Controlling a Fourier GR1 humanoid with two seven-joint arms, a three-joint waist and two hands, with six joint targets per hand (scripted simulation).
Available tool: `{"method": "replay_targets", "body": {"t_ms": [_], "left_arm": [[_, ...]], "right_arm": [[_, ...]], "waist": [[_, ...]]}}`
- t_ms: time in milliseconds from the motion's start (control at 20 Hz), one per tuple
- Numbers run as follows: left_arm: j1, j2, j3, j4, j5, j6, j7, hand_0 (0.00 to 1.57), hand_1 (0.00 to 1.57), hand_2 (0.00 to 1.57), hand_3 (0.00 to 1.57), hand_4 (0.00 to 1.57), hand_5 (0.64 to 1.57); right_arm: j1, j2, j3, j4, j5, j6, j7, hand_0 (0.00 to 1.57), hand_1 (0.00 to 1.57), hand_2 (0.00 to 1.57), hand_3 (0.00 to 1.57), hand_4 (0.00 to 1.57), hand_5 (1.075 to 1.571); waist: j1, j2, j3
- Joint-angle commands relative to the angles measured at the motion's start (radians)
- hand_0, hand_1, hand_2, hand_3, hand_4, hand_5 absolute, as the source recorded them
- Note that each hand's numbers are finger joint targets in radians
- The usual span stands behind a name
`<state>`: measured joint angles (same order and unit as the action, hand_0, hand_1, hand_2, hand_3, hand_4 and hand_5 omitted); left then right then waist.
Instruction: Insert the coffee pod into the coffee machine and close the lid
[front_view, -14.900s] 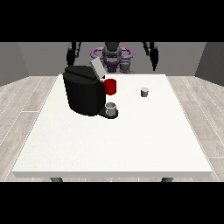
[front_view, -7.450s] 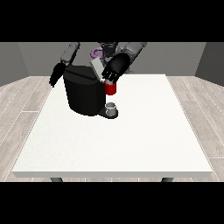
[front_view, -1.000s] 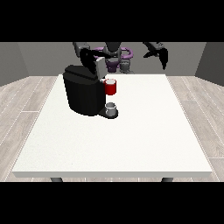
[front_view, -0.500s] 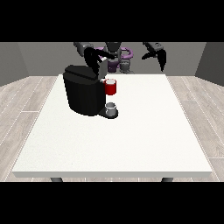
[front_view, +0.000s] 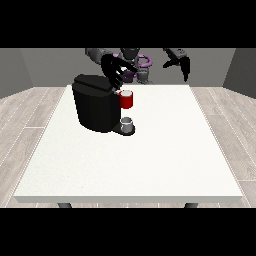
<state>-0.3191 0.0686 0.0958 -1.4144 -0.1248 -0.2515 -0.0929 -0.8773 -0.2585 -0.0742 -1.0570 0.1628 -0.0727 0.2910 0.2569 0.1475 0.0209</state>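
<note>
A black coffee machine (front_view: 95, 106) stands on the white table (front_view: 150, 155) at the left back, with a red pod holder (front_view: 126, 99) on its front and a small grey cup (front_view: 127, 123) on its drip tray. Its lid (front_view: 92, 83) is still raised. The hand at the view's left (front_view: 114, 70) hovers just above and behind the machine's right end, fingers spread. The hand at the view's right (front_view: 181, 62) is raised over the table's far edge, fingers hanging relaxed and holding nothing. No loose coffee pod shows on the table.
The robot's torso (front_view: 134, 65) stands behind the table's far edge. Grey wood floor (front_view: 22, 115) surrounds the table on both sides.
The hand at the view's left has shifted slightly over the machine's top. The hand at the view's right stays raised. Long before, the lid stood open and a pod sat on the table; the pod is now in the red holder, but the lid is still open.
</note>
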Motion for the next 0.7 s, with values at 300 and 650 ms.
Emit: {"method": "replay_targets", "body": {"t_ms": [300, 650], "left_arm": [[-0.081, 0.014, -0.013, -0.002, 0.012, -0.034, 0.002, 0.00, 0.00, 0.00, 0.00, 0.42, 1.571], [-0.103, -0.003, -0.043, 0.008, 0.017, -0.060, -0.031, 0.00, 0.00, 0.00, 0.00, 0.40, 1.571]], "right_arm": [[-0.128, 0.018, 0.034, -0.113, 0.008, 0.022, 0.011, 0.00, 0.00, 0.00, 0.00, 0.15, 1.571], [-0.160, -0.052, 0.011, -0.228, 0.028, 0.019, 0.151, 0.00, 0.00, 0.00, 0.00, 0.00, 1.571]], "waist": [[0.160, 0.057, -0.0205], [0.267, 0.121, -0.0217]]}}
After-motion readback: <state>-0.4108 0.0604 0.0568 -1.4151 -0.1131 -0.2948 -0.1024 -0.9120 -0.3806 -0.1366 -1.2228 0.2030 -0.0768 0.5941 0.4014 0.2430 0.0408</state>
